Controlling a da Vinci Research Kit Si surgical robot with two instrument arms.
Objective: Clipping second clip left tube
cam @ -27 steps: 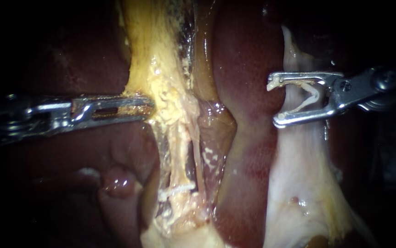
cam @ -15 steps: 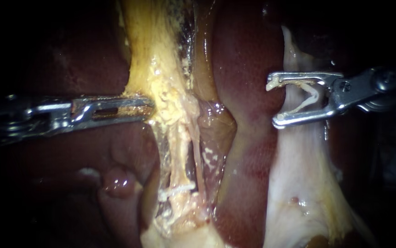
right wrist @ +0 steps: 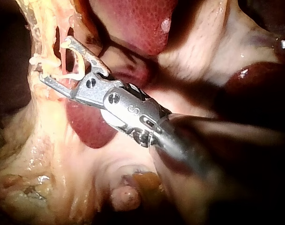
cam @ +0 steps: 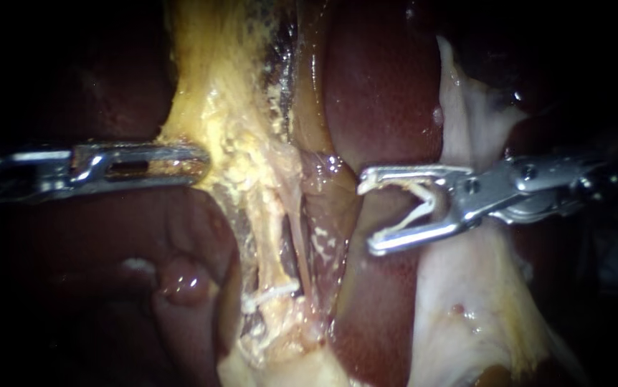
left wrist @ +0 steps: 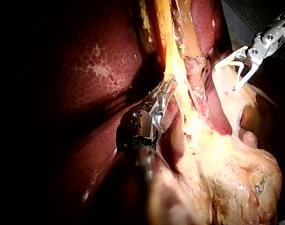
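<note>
My left instrument clamps its jaws on the yellow fatty tissue beside the pale left tube. My right instrument holds a white V-shaped clip seated between its spread jaws, near that tube but not touching it.

Left instrument clamps yellow tissue; right instrument carries clip.
</note>
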